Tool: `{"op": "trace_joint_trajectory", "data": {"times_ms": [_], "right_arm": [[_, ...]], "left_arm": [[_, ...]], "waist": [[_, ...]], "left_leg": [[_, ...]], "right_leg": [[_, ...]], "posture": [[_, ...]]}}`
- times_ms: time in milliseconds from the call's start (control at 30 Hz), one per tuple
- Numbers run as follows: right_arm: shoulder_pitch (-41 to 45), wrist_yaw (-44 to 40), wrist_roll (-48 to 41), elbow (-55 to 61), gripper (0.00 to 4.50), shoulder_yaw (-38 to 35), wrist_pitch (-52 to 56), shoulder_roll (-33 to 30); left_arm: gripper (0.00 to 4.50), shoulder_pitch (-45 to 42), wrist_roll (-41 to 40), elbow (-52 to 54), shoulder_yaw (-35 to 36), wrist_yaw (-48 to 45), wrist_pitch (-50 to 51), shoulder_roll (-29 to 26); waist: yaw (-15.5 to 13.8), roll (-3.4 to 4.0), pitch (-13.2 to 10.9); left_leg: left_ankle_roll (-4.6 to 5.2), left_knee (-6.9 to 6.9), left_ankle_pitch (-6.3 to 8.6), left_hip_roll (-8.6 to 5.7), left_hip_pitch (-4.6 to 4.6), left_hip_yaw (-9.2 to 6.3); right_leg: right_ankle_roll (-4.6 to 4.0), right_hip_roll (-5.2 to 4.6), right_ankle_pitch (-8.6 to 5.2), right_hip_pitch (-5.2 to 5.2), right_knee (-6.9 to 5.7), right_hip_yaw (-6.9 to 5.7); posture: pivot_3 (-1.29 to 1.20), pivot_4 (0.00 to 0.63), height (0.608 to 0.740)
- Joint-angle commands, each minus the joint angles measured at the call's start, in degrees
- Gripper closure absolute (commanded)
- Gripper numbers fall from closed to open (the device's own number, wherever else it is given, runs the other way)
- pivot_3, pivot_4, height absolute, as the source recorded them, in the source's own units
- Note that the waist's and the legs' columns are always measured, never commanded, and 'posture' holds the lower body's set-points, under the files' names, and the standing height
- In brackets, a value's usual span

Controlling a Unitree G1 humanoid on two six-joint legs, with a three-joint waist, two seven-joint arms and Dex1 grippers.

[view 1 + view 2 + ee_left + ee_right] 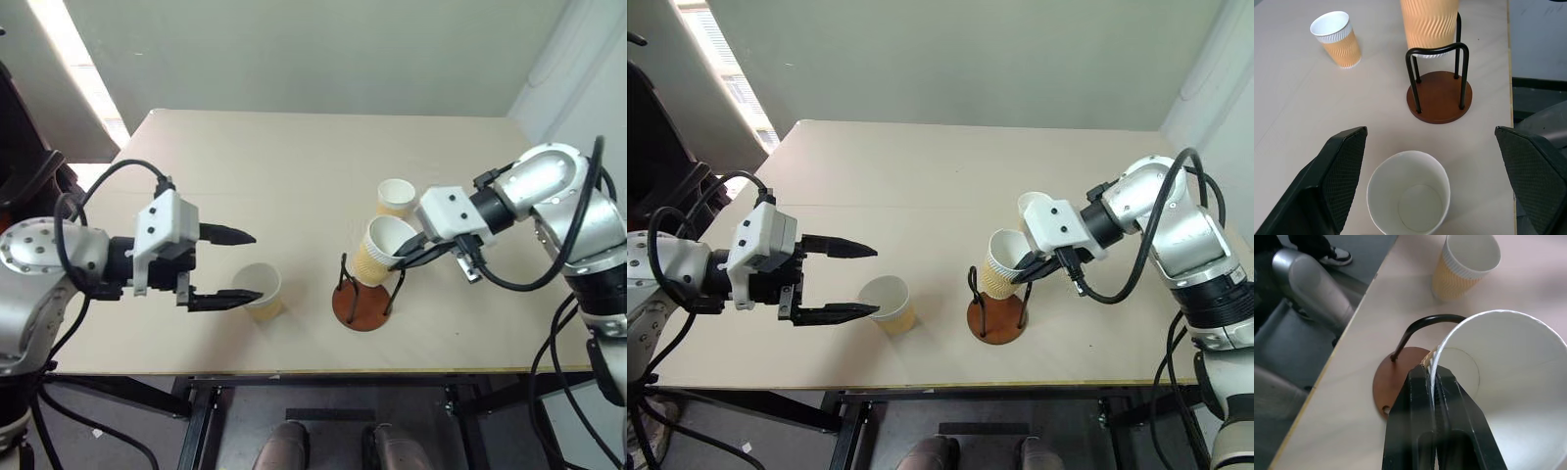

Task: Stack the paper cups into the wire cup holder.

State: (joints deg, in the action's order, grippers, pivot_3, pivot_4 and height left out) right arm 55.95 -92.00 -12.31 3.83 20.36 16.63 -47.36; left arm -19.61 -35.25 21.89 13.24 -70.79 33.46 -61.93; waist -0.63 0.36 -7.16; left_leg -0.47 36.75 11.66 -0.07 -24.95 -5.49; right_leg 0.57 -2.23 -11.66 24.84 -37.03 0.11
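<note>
Head views: right hand (404,257) is pinched shut on the rim of a tilted paper cup (384,250), its base between the arches of the wire cup holder (365,294); a second cup (395,197) stands on the counter (294,157) at 1 o'clock from the holder, a third cup (261,291) at 9 o'clock from it.
Left hand: left hand (235,265) is spread wide and holds nothing, its fingers either side of the third cup without touching.
Left wrist view: third cup (1409,192) sits upright between the wide fingers (1342,166); holder (1439,95) lies beyond at 12 o'clock, the held cup's base (1429,24) between the wire arches, just below their tops.
Right wrist view: fingers (1420,431) clamp the cup wall at the rim (1498,316), one inside, one outside; the holder's disc (1393,384) shows below.
Doing it well: probably tip the cup upright, centre its base between the arches, lower gently, release only once seated.
Risk: a tilted base may catch a wire.
</note>
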Motion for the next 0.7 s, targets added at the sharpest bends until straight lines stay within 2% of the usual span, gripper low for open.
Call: {"op": "trace_joint_trajectory", "data": {"times_ms": [33,267,367,467,567,700], "right_arm": [[0.99,0.64,1.48,0.15,3.57,-0.04,-1.18,0.84],[4.41,-0.16,-0.57,-1.37,1.25,-3.05,0.39,1.88],[9.19,3.4,2.34,-10.6,1.25,-3.88,-2.57,3.47],[15.48,12.64,9.79,-28.3,1.25,-2.56,-10.01,7.46],[19.02,20.96,16.38,-43.38,1.25,-0.45,-17.52,11.21],[21.75,29.02,23.7,-59.72,1.25,1.9,-25.46,14.69]], "left_arm": [[0.0,0.09,-1.28,2.11,2.19,0.81,0.36,-0.9],[0.0,-2.07,0.01,0.99,0.28,3.15,-0.54,0.2],[0.0,-7.71,6.04,-3.55,-4.17,9.36,-3.37,3.96],[0.0,-16.84,13.58,-11.56,-11.07,17.35,-3.58,10.92],[0.0,-21.45,15.58,-16.06,-15.31,17.99,-3.31,15.86],[0.0,-25.29,18.46,-20.89,-18.87,19.68,-4.2,21.34]], "waist": [[-0.03,0.0,0.0],[-0.01,0.01,-0.01],[-0.24,0.02,-0.01],[-0.42,0.02,-0.01],[-0.38,0.0,-0.01],[-0.5,0.04,-0.03]], "left_leg": [[0.0,0.0,0.0,0.0,0.0,0.0],[-0.03,0.0,0.01,0.0,0.0,0.0],[-0.11,0.0,-0.05,-0.01,0.01,-0.01],[-0.24,-0.02,-0.21,-0.01,0.14,-0.09],[-0.41,-0.16,-0.33,-0.05,0.15,-0.1],[-0.4,-0.16,-0.34,-0.04,0.01,-0.1]], "right_leg": [[0.0,0.0,0.0,0.0,0.0,0.0],[-0.01,0.0,0.0,0.0,0.0,0.0],[-0.06,-0.01,0.04,0.0,-0.02,0.0],[-0.36,-0.03,0.23,-0.07,-0.04,-0.02],[-0.58,-0.06,0.42,-0.04,0.02,-0.02],[-0.19,-0.08,0.67,0.1,0.03,-0.02]], "posture": [[0.0,0.15,0.74],[0.0,0.15,0.74],[0.0,0.15,0.74],[0.0,0.15,0.74],[0.0,0.15,0.74],[0.0,0.15,0.74]]}}
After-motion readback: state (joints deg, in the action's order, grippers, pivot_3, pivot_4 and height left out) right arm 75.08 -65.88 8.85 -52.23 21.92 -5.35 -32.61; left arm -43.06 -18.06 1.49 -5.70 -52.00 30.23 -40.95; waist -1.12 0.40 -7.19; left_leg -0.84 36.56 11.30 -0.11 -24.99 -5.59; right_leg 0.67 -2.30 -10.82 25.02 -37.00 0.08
